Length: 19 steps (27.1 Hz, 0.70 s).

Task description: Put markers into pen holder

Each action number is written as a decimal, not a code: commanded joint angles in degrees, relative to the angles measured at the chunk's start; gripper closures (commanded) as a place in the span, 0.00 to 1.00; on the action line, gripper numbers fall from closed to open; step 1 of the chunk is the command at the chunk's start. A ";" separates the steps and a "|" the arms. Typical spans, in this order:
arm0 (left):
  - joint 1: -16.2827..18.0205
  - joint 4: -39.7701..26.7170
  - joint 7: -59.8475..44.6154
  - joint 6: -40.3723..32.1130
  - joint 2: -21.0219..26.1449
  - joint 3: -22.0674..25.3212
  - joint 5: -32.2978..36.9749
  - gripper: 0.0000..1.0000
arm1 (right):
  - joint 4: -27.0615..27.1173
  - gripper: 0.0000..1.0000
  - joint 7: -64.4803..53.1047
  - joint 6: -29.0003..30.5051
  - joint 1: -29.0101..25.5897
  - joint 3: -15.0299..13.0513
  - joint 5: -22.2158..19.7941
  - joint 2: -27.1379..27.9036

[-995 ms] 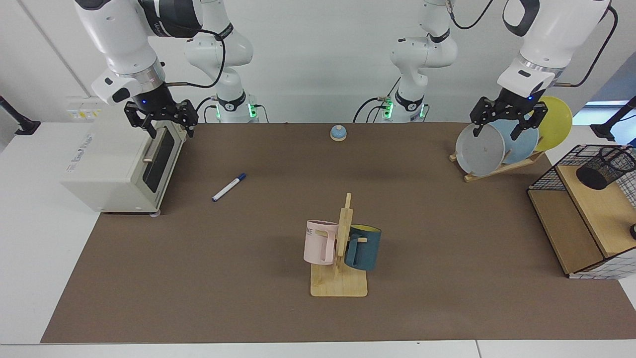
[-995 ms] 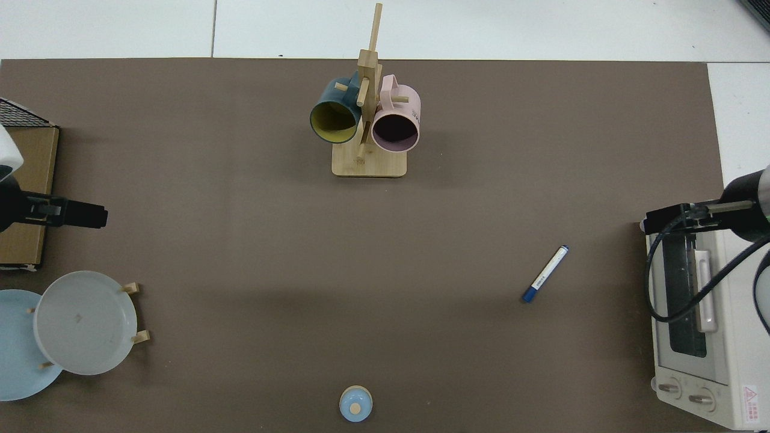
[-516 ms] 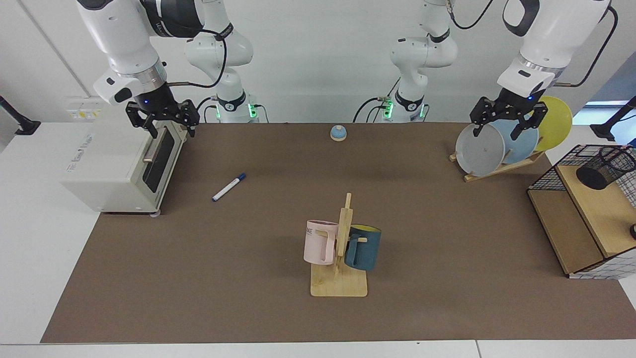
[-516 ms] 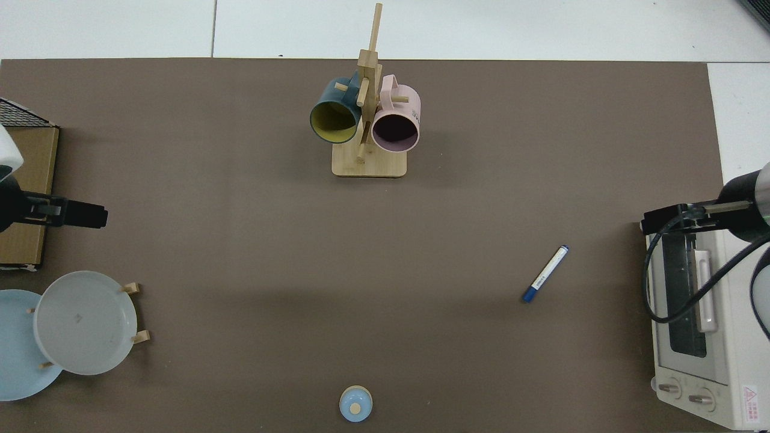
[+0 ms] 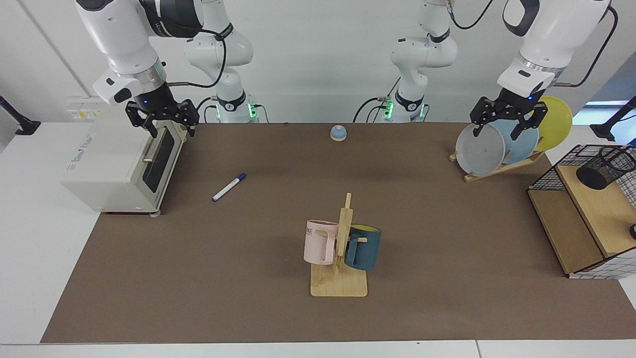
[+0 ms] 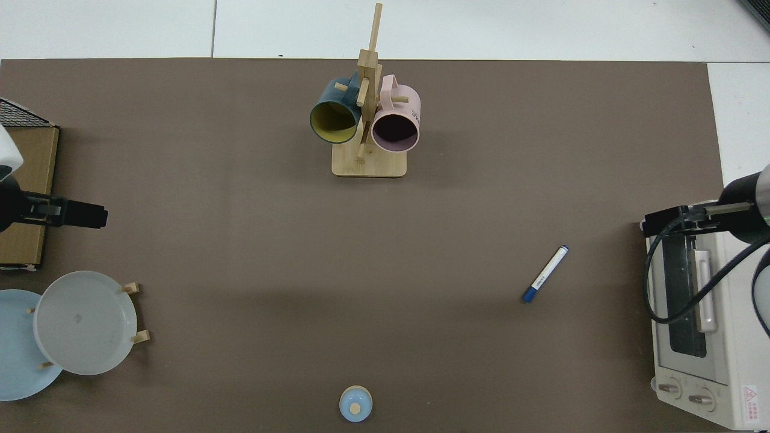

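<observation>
Facing and overhead cameras share the table (image 5: 447, 308).

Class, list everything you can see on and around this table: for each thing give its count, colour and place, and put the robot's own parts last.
marker: 1, white with blue cap, lying on the brown mat near the toaster oven
pen holder: 1, black mesh, on the upper wooden shelf of the wire basket
wire basket: 1, black with wooden shelves, at the table's edge beyond the plates
toaster oven: 1, off-white, at the mat's edge opposite the basket
mug tree: 1, wooden, mid-mat
mugs: 2, pink and dark blue, hung on the tree
plates: 3, grey, light blue, yellow, in a wooden rack
bell: 1, blue, between the arm bases
right hand: open, above the oven
left hand: open, above the plates
</observation>
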 commanded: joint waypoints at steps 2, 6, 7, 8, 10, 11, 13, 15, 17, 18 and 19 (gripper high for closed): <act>0.14 -0.06 -0.42 0.20 -0.44 -0.17 0.93 0.00 | -0.58 0.01 -0.82 -1.49 -1.94 -0.30 0.15 -0.99; 0.14 -0.06 -0.42 0.20 -0.44 -0.17 0.93 0.00 | -2.33 0.01 -0.29 1.75 -5.12 -0.12 0.50 -1.16; 0.14 -0.06 -0.42 0.20 -0.44 -0.17 0.93 0.00 | -3.21 0.01 -0.20 2.37 -5.03 -0.12 0.50 -1.25; 0.14 -0.06 -0.42 0.20 -0.44 -0.17 0.93 0.00 | -3.91 0.01 -0.02 3.07 -5.12 -0.12 0.50 -1.34; 0.14 -0.06 -0.42 0.20 -0.44 -0.08 0.93 0.00 | -5.23 0.01 0.85 4.21 -5.12 -0.04 0.58 -1.08; 0.14 -0.06 -0.42 0.20 -0.44 -0.17 0.93 0.00 | -6.28 0.01 1.64 4.83 -5.03 -0.04 0.67 -0.82; 0.14 -0.06 -0.42 0.20 -0.44 -0.17 0.93 0.00 | -9.26 0.01 4.79 6.49 -4.85 0.23 2.77 -0.73; 0.14 -0.06 -0.42 0.20 -0.44 -0.08 0.93 0.00 | -12.34 0.01 9.01 8.95 -4.50 0.49 5.76 -0.64; 0.14 -0.06 -0.42 0.20 -0.44 -0.17 0.93 0.00 | -15.16 0.01 13.93 12.03 -2.84 0.49 7.87 -0.38; 0.14 -0.06 -0.42 0.20 -0.44 -0.17 0.93 0.00 | -16.39 0.01 16.39 13.35 -2.13 0.49 8.05 -0.20; 0.14 -0.06 -0.42 0.20 -0.44 -0.08 0.93 0.00 | -17.44 0.01 19.11 14.58 -1.52 0.49 8.06 -0.02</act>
